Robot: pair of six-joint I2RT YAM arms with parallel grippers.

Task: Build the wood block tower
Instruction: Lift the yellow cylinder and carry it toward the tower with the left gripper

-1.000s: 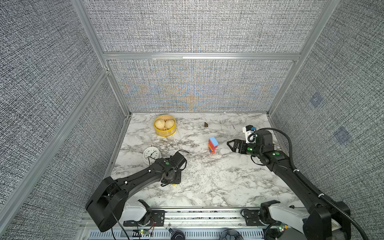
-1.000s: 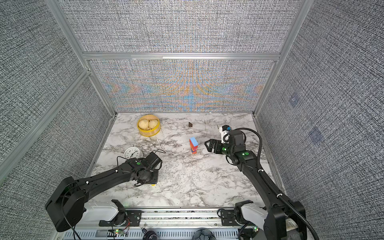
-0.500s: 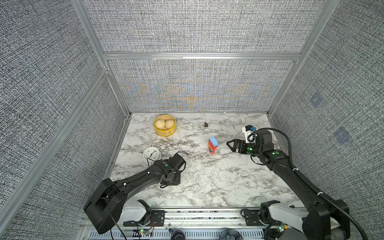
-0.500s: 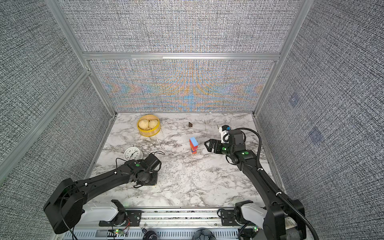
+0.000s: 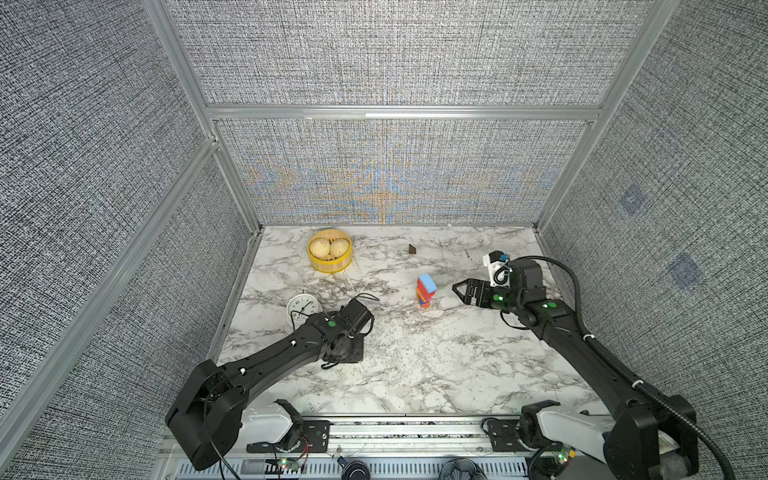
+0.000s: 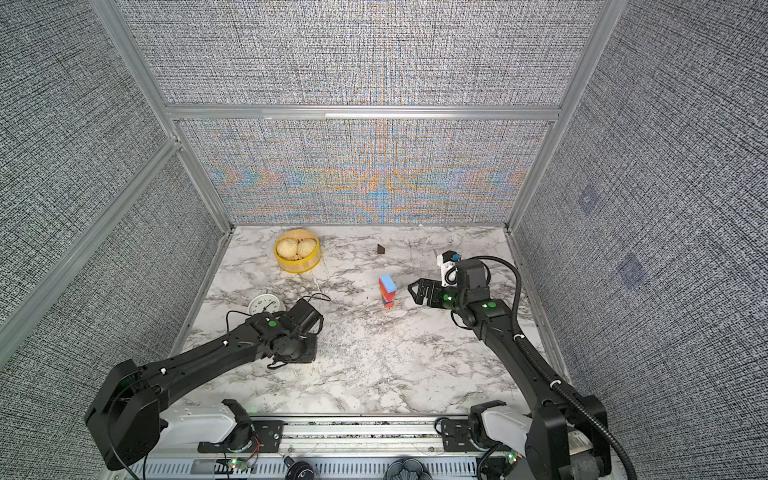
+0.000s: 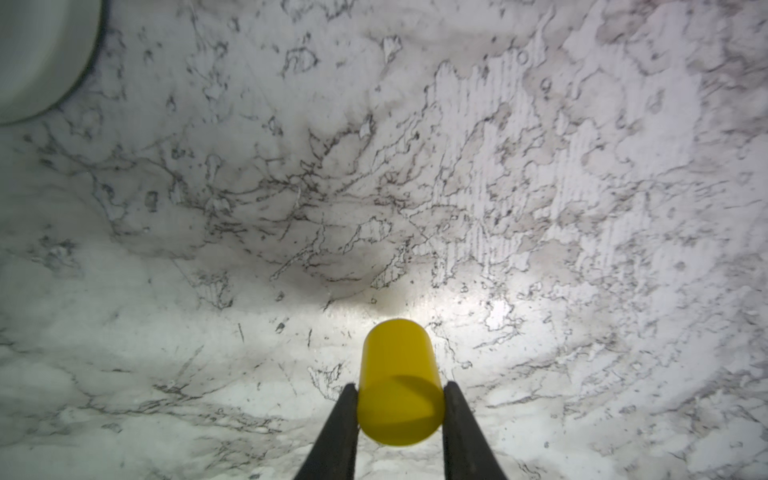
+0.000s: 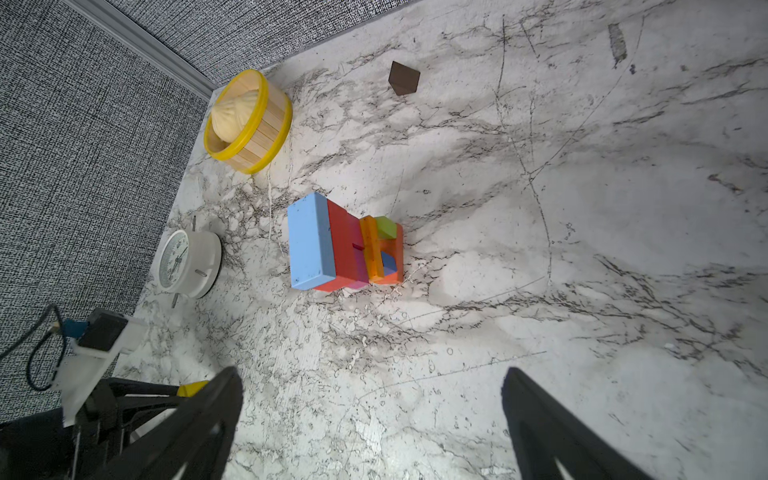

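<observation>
Left arm has barely moved since a second ago. The yellow bit that showed beside it then is now hidden under the wrist in both top views. Right arm hasn't budged.

Left claw: narrow, fingers pressed on both sides of the yellow cylinder, low over the table. It's well left of the tower and nearer the front.

Tower: slim upright column, roughly mid-table. Light blue bar on top overhanging, then red, pink and orange, with lime and dark blue pieces near the orange base. Layers sit slightly offset in the right wrist view.

Right claw: wide open, empty, near the tower's right side, apart from it, tips aimed at it.

Room: bare marble all round the tower and across to the left claw. Dark brown cube well behind the tower, alone. Basket far back-left of the tower, clock left of it, near the left wall.

Surfaces: glossy grey-veined marble top, woven grey fabric walls, aluminium frame. Blocks are matte painted wood, square-edged; the cylinder is smooth and round.
</observation>
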